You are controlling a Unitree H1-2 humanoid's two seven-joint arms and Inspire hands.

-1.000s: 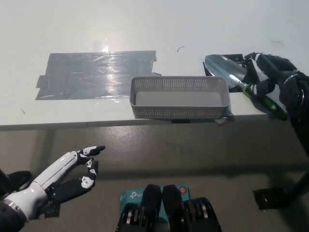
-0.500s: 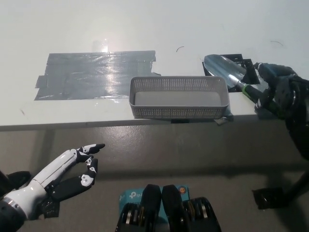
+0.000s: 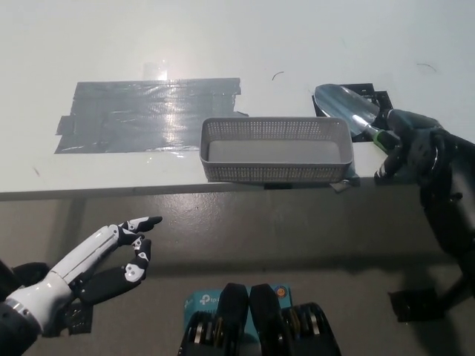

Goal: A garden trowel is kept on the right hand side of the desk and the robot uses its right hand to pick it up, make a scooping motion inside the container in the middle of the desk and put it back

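Trowel (image 3: 347,106) lies on the table (image 3: 223,37) just right of the basket (image 3: 276,172), blade up-left, handle running down-right under the right hand (image 3: 414,142), whose fingers (image 3: 392,147) are open over it, not gripping; left hand (image 3: 104,259) rests splayed, well apart.

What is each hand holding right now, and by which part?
The right hand is open over the trowel's handle, not gripping it, blade resting on the desk. The left hand, low at the left, holds nothing.

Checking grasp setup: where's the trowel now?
Head view, right side of the desk: the trowel lies just right of the basket, its handle running under the right hand near the front edge.
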